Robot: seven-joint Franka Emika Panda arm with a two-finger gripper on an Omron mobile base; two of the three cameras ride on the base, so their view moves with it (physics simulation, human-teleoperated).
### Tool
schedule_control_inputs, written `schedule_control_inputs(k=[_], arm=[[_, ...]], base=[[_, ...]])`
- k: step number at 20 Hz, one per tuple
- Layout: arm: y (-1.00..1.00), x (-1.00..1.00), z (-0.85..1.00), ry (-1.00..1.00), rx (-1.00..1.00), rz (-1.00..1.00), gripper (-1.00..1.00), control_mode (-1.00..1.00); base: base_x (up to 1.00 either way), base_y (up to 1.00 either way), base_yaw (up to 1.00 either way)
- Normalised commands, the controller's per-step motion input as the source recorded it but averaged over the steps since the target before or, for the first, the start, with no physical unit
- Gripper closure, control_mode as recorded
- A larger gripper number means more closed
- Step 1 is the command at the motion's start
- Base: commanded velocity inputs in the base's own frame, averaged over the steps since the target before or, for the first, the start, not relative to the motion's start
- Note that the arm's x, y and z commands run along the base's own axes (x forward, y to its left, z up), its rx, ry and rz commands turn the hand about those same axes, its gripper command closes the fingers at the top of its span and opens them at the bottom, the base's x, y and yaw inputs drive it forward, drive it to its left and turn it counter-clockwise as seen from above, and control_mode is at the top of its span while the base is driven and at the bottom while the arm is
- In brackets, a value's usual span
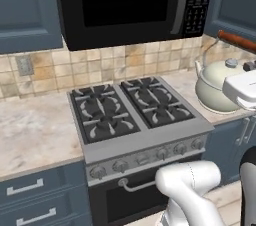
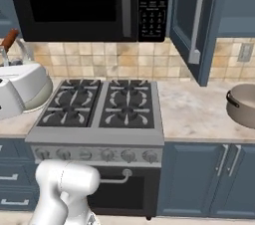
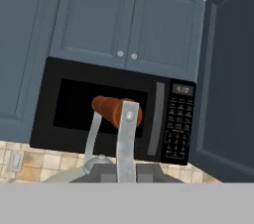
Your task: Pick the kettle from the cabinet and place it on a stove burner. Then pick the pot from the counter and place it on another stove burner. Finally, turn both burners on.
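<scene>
The small cream-white rounded kettle (image 1: 216,87) hangs in the air to the right of the black four-burner gas cooktop (image 1: 132,111), over the beige marbled stone bench (image 1: 35,132), partly hidden by the robot's white hand. In the hand view its reddish-brown wooden handle bar (image 3: 116,110) and thin wire arch rise straight ahead of the camera, with the knobbed lid just below. The fingers (image 3: 118,172) are drawn together, closed tight on the kettle's handle, though their tips are hard to make out against the lid.

The dark slate-blue wall cabinet door (image 2: 199,22) with its long light-grey bar handle stands swung open, right of the black microwave (image 2: 84,2). The wide taupe-grey metal pot (image 2: 243,105) sits on the bench well to the right of the cooktop, apart from it. All four cast-iron grates are bare.
</scene>
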Motion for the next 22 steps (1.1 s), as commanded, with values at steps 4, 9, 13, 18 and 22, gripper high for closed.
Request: schedule_control_inputs(k=[4, 9, 13, 18, 22], arm=[[0.00, 0.00, 0.00, 0.00, 0.00, 0.00, 1.00, 1.00], [0.00, 0.00, 0.00, 0.00, 0.00, 0.00, 1.00, 1.00], [0.00, 0.00, 0.00, 0.00, 0.00, 0.00, 1.00, 1.00], [0.00, 0.00, 0.00, 0.00, 0.00, 0.00, 1.00, 1.00], [0.00, 0.07, 0.00, 0.00, 0.00, 0.00, 1.00, -1.00]], base=[[0.46, 0.05, -0.01], [0.41, 0.00, 0.00], [0.31, 0.00, 0.00], [0.25, 0.00, 0.00], [0.00, 0.00, 0.00]])
